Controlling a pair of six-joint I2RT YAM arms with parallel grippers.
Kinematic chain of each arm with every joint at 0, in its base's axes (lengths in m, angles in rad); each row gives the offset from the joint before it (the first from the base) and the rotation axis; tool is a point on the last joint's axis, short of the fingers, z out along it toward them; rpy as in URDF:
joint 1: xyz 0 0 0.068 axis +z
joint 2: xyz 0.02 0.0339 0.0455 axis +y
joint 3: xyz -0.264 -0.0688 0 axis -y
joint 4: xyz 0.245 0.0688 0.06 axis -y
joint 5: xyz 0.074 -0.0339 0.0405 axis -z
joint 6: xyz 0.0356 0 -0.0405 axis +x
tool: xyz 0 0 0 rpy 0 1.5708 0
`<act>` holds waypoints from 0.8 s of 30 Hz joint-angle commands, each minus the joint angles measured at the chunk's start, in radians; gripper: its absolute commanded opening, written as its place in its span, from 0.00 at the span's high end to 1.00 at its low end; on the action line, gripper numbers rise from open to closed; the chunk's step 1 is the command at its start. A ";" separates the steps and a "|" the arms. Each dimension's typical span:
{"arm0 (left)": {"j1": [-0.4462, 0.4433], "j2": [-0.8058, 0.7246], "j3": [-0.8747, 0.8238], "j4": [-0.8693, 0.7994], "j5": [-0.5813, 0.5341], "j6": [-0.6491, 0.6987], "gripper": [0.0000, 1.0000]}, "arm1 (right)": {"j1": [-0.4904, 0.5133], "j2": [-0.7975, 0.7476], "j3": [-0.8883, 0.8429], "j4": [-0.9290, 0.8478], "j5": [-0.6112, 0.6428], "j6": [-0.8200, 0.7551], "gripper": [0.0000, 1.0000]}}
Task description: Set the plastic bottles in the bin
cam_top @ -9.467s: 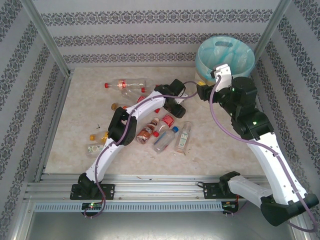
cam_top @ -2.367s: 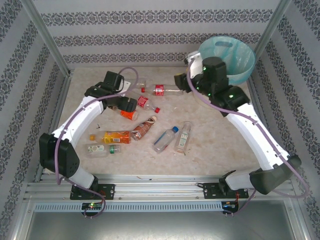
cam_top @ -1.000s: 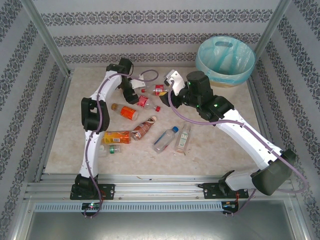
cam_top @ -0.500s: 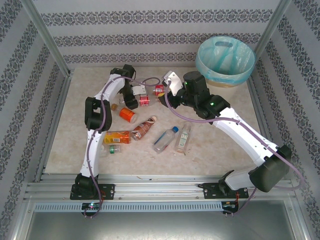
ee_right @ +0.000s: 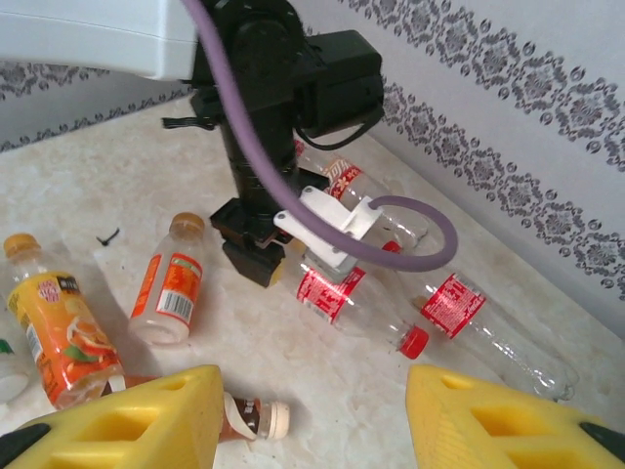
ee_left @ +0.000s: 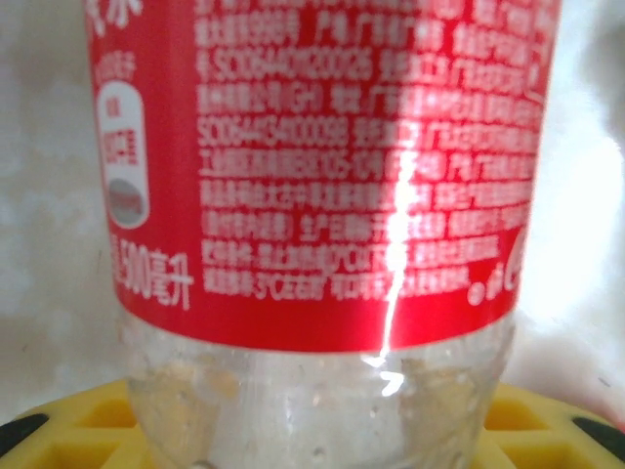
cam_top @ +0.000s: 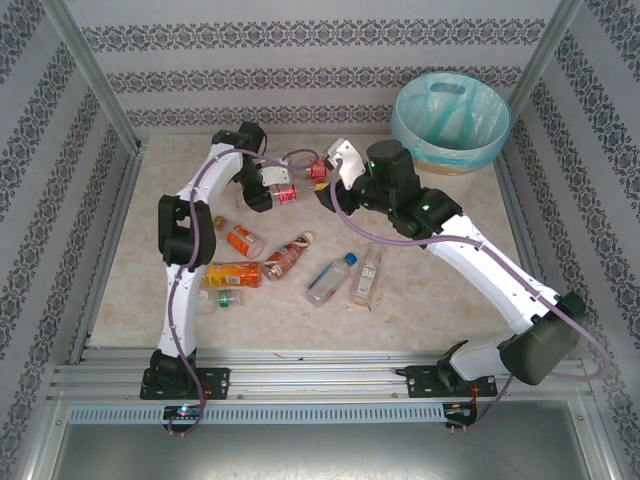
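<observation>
— How many of each?

— One round cream-white bin with a blue bag liner [cam_top: 400, 126], at the far right corner of the beige stone-patterned table [cam_top: 440, 300]. From above I count eight bottles, all lying on the table. At the far side are a clear bottle with a red label [cam_top: 287, 194] and a second red-labelled clear bottle [cam_top: 318, 174]. Nearer lie an orange-labelled bottle with a tan cap [cam_top: 240, 240], a yellow-orange juice bottle [cam_top: 232, 273], a brown-labelled bottle [cam_top: 287, 258], a clear blue-capped bottle [cam_top: 330, 278], a clear pale-labelled bottle [cam_top: 368, 272] and a small clear green-capped bottle [cam_top: 215, 298].

— And the two hands?

— The left hand [cam_top: 272, 192] is down at the first red-labelled bottle. The right hand [cam_top: 325, 190] hangs above the table near the second one, released, its yellow fingers [ee_right: 146, 410] spread with nothing between them.

— What differs from before?

— Half a second ago the orange-labelled bottle lay closer to the left hand; now it lies a little further toward the near left. Much earlier the right hand was up at the bin's rim.

— Do the wrist views add anything?

— The left wrist view has the red label close up between its own yellow fingers [ee_left: 68, 420]. Whether they are clenched on the bottle I cannot tell. The right wrist view adds a third clear red-labelled bottle [ee_right: 342, 181] behind the left hand.
</observation>
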 commanded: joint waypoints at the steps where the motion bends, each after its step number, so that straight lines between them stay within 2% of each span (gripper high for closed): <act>1: -0.006 -0.146 -0.083 0.025 0.027 0.065 0.49 | 0.016 -0.042 0.043 0.007 0.018 0.037 0.47; 5: 0.003 -0.279 -0.213 0.132 0.045 0.042 0.49 | 0.018 -0.046 0.065 0.008 0.046 0.074 0.48; 9: 0.029 -0.447 -0.351 0.326 0.171 -0.091 0.51 | 0.011 -0.017 0.126 -0.025 0.084 0.164 0.48; 12: 0.029 -0.579 -0.483 0.479 0.259 -0.171 0.50 | -0.013 0.011 0.174 -0.036 0.021 0.278 0.47; 17: 0.028 -0.744 -0.668 0.667 0.366 -0.282 0.51 | -0.030 0.032 0.195 0.044 -0.105 0.429 0.45; 24: 0.024 -0.874 -0.826 0.798 0.440 -0.359 0.52 | -0.066 0.078 0.229 0.104 -0.194 0.623 0.44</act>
